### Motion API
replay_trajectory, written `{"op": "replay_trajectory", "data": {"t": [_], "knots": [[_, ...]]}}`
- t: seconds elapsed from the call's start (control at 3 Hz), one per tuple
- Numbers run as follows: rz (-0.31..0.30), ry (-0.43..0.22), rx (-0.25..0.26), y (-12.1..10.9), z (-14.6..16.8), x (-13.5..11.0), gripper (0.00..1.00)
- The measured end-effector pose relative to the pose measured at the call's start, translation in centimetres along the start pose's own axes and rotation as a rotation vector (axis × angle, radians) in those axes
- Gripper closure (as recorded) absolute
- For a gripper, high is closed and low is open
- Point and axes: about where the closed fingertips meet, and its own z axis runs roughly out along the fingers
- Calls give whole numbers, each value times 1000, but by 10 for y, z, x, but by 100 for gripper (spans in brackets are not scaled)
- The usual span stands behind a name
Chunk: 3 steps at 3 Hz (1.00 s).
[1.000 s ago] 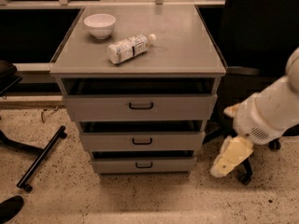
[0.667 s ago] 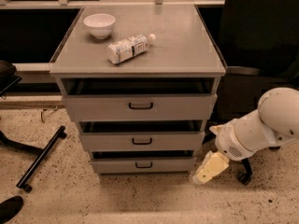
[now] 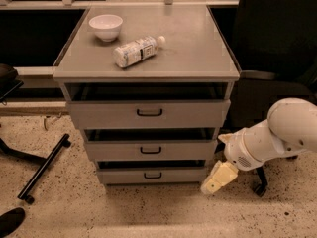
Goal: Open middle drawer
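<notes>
A grey metal cabinet (image 3: 218, 73) holds three stacked drawers. The middle drawer (image 3: 114, 150) has a flat grey front and a small dark loop handle (image 3: 150, 149) at its centre. It sits between the taller top drawer (image 3: 99, 115) and the shorter bottom drawer (image 3: 119, 175). My gripper (image 3: 211, 184) is cream coloured on a white arm (image 3: 267, 140). It hangs low at the cabinet's right front corner, beside the bottom drawer. It is below and to the right of the middle drawer's handle and touches nothing.
A white bowl (image 3: 105, 26) and a lying plastic bottle (image 3: 136, 50) rest on the cabinet top. A dark office chair (image 3: 277, 58) stands right of the cabinet behind my arm. A black chair base leg (image 3: 43, 168) lies on the speckled floor at left.
My arm has swung left and lowered, bringing the gripper from out at the right to the cabinet's lower right corner. The drawers have not moved.
</notes>
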Motion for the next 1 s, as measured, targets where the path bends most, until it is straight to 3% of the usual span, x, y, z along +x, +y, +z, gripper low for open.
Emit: {"op": "replay_trajectory", "data": {"t": [0.33,0.67,1.0], "knots": [[-87,-24,23,-21,48,-5,0],[-125,-114,35,-53,92,-6,0],[-129,-185,-8,-71,141,0,0]]}}
